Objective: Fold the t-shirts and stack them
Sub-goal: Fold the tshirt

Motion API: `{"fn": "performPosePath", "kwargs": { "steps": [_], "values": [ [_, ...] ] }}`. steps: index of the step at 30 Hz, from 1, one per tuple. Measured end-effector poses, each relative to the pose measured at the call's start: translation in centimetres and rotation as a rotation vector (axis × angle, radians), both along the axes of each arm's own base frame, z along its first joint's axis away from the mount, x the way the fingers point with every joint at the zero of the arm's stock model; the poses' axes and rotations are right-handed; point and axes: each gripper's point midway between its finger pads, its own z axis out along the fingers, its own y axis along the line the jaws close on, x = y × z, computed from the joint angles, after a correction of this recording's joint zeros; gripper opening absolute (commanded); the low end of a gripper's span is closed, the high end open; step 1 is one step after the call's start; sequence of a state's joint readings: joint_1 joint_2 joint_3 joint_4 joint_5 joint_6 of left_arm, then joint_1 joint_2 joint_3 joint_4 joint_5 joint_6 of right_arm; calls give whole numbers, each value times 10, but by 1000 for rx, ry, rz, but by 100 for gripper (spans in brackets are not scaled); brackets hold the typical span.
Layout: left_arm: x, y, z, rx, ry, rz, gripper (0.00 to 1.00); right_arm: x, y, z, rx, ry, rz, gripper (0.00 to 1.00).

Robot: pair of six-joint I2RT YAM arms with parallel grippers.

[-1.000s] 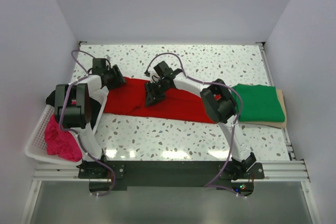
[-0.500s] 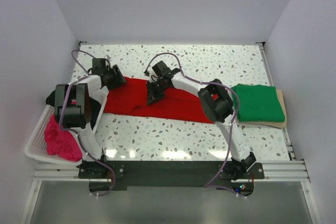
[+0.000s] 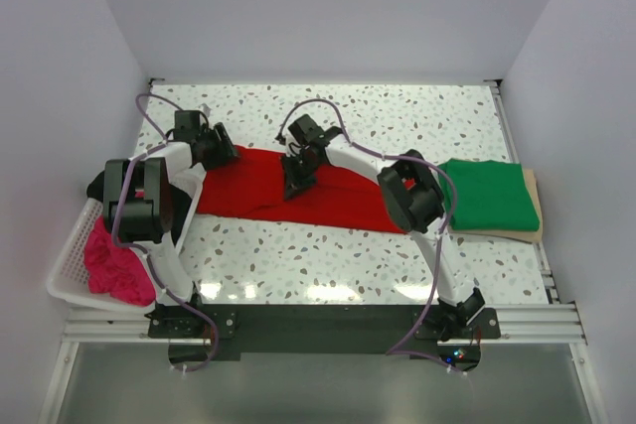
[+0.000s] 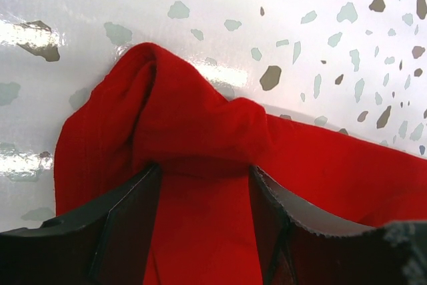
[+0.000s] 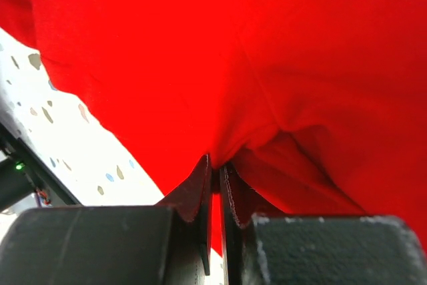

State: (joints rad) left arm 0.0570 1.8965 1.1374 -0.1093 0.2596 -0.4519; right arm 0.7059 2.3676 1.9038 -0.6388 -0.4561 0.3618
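1. A white speckled table [image 3: 397, 116] is sitting between plain pale walls [image 3: 328, 7].
2. The red t-shirt [image 3: 248, 184] is lying stretched across the middle of the table, running from left to right.
3. The left gripper [image 3: 224, 156] is resting on the shirt's far left end. In the left wrist view [image 4: 203, 178] its fingers [image 4: 127, 211] are standing well apart, with flat red cloth [image 4: 200, 231] lying between them and a bunched lump just ahead of the tips; nothing is being pinched.
4. The right gripper [image 3: 293, 186] is reaching down onto the shirt's middle. In the right wrist view [image 5: 215, 165] its fingers [image 5: 193, 191] are nearly touching, pinching a thin fold of the red cloth [image 5: 267, 45].
5. The green t-shirt [image 3: 487, 196] is lying folded at the right, on a tan t-shirt.
6. The pink t-shirt [image 3: 111, 260] is sitting crumpled in the white basket [image 3: 70, 255] at the table's left edge.
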Motion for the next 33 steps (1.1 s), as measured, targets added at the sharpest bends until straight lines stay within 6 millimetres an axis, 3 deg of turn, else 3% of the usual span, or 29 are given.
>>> {"fn": "performPosePath", "kwargs": {
  "steps": [4,5,8,13,18,21,24,27,30,33],
  "values": [
    [0,-1,0,-3,-1,-6,62,1,-4,1,-24,-14,-6,18],
    [0,-1,1,-5,-1,-8,62,1,-5,1,-26,-13,-6,30],
    [0,-3,3,-20,2,-13,63,0,-9,7,-35,-16,-7,43],
    [11,-8,21,-54,-19,-20,64,1,-20,31,-27,-39,-28,49],
    [37,-6,57,-61,-98,-10,65,15,-62,69,10,-71,-138,50],
    [50,3,77,-43,-127,11,65,34,-107,77,20,-84,-255,50],
    [66,18,88,-3,-145,41,62,52,-154,63,-11,-72,-373,50],
    [76,31,82,40,-128,68,58,50,-192,35,-72,-22,-454,50],
    [70,37,61,62,-61,83,52,34,-211,11,-127,37,-483,50],
    [60,39,38,70,13,86,48,24,-214,3,-143,60,-486,50]
  ]
}}
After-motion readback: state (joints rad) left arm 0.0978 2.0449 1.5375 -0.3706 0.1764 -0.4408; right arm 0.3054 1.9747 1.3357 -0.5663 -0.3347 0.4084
